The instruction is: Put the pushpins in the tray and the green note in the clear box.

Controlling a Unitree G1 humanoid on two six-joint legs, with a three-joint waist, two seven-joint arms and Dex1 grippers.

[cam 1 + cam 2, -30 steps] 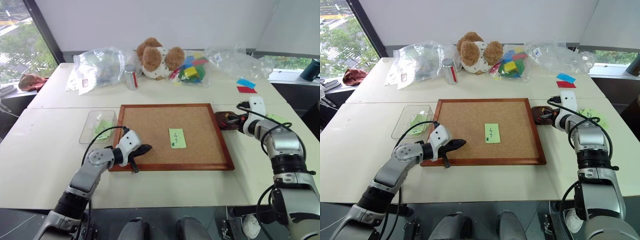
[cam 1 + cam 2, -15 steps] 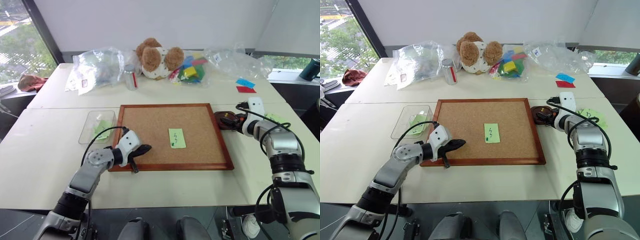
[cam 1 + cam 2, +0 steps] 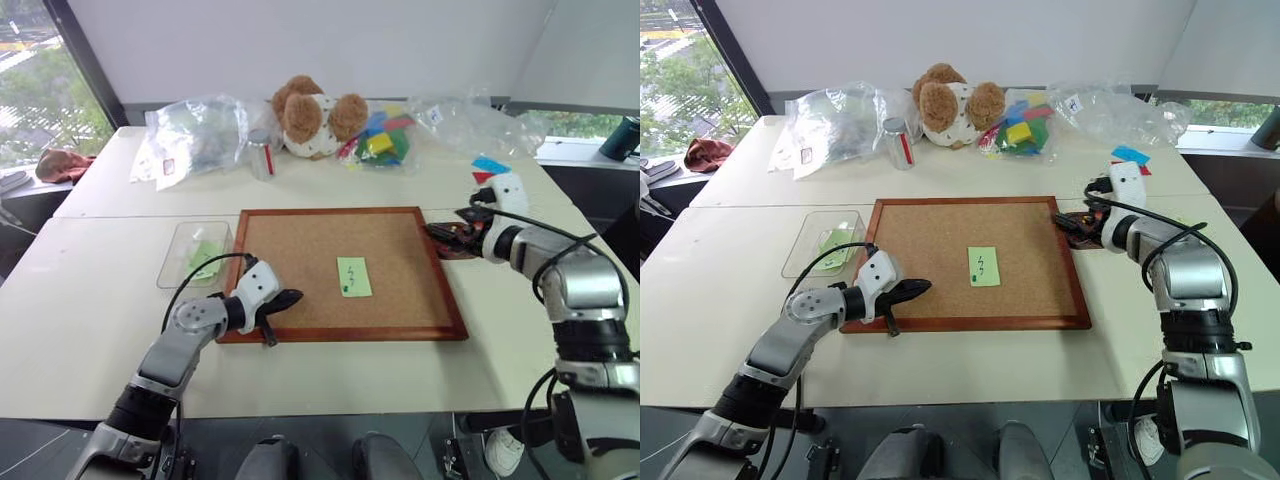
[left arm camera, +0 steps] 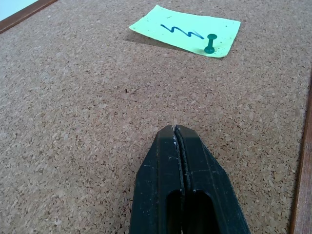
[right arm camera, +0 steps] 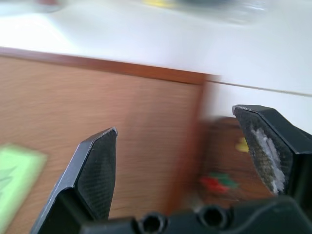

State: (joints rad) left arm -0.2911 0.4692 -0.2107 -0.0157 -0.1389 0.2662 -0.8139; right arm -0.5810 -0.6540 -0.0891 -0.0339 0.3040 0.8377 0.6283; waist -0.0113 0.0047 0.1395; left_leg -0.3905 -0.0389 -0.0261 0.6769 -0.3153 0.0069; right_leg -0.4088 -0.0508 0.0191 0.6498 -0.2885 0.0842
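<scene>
Left wrist view puts the light-green zigzag paper note point(image 4: 187, 35), held by one green pushpin point(image 4: 210, 44), ahead of our clenched left gripper point(image 4: 176, 130). Our right gripper point(image 5: 187, 161) gapes empty above the reddish-brown tray point(image 3: 452, 243); tugging the pinned note could tear it.

Left gripper point(image 4: 175, 129) sits low at near left, fingers pressed together. Right gripper point(image 5: 187, 146) hangs at right, fingers spread wide, empty.

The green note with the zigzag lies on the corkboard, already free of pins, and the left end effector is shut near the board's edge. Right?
Not quite. The green note is on the corkboard, but a pushpin is stuck in it, as the left wrist view shows. The left end effector is shut.
</scene>
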